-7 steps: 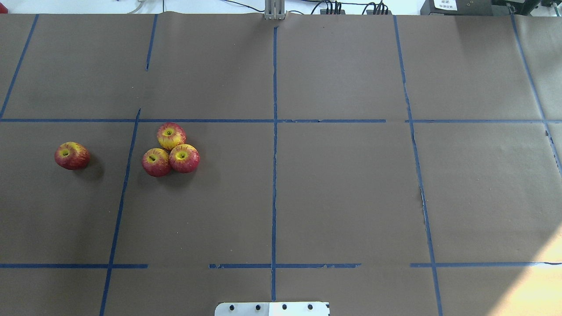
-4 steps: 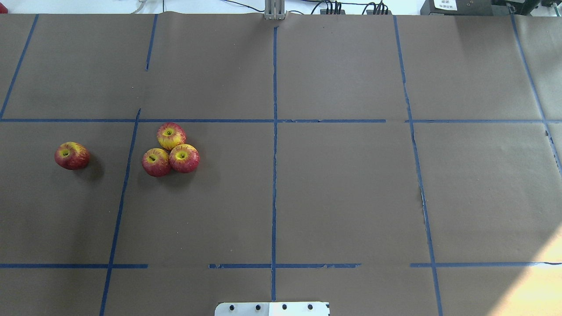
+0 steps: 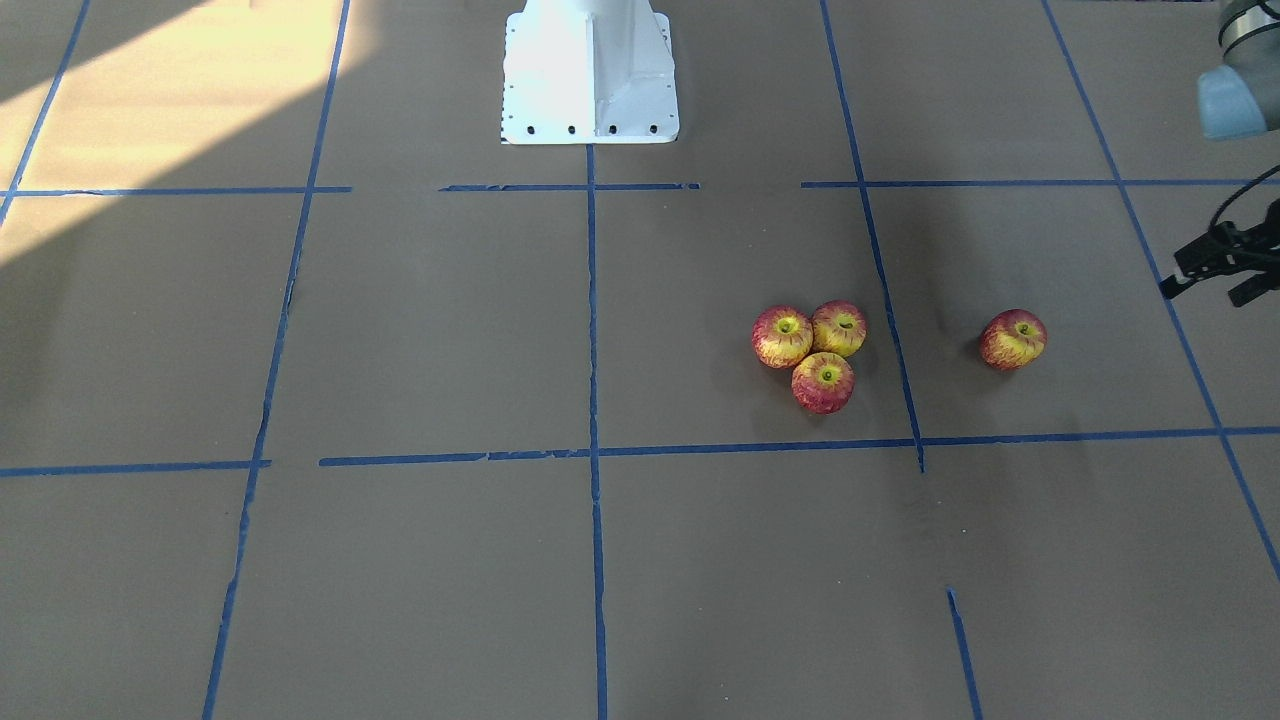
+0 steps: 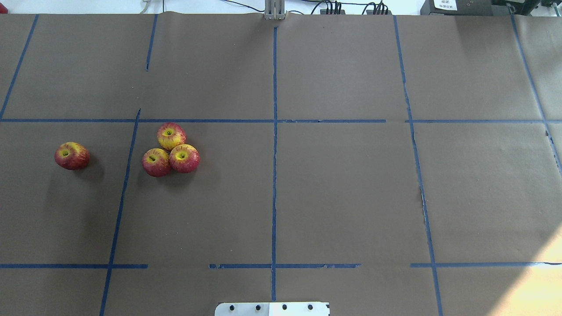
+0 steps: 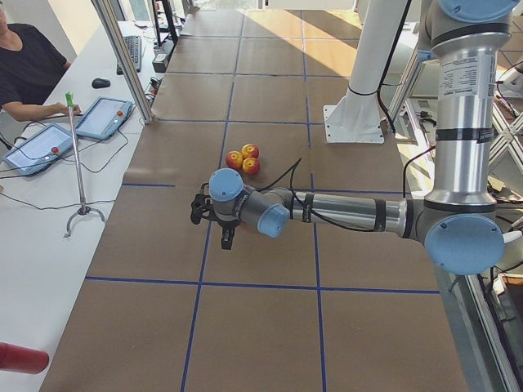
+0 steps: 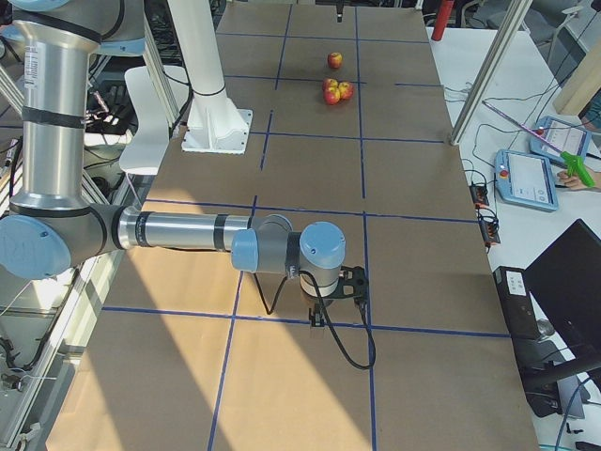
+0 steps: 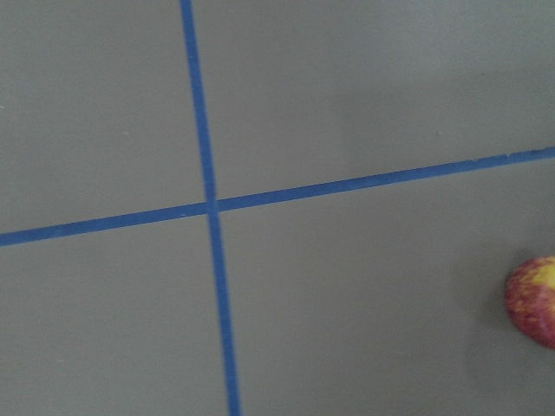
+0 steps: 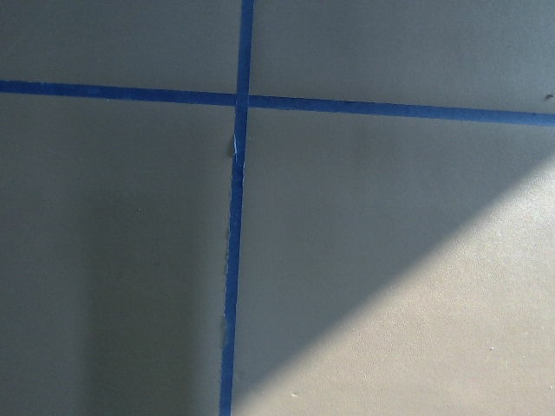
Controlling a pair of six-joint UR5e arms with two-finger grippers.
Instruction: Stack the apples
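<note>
Four small red-and-yellow apples lie on the brown paper. Three touch in a cluster (image 4: 171, 151), also seen in the front view (image 3: 815, 350). The fourth apple (image 4: 72, 156) lies alone to their left, and shows in the front view (image 3: 1013, 339). No apple rests on another. My left gripper (image 5: 226, 238) hangs above the table near the lone apple, whose edge shows in the left wrist view (image 7: 533, 299). A dark part of it shows at the front view's right edge (image 3: 1215, 262). It is open. My right gripper (image 6: 316, 321) hangs far from the apples; it is open.
Blue tape lines (image 4: 274, 131) divide the paper into squares. The white robot base (image 3: 588, 70) stands at the table's near middle. An operator with tablets (image 5: 37, 143) sits at a side desk. A red object (image 5: 20, 358) lies off the table.
</note>
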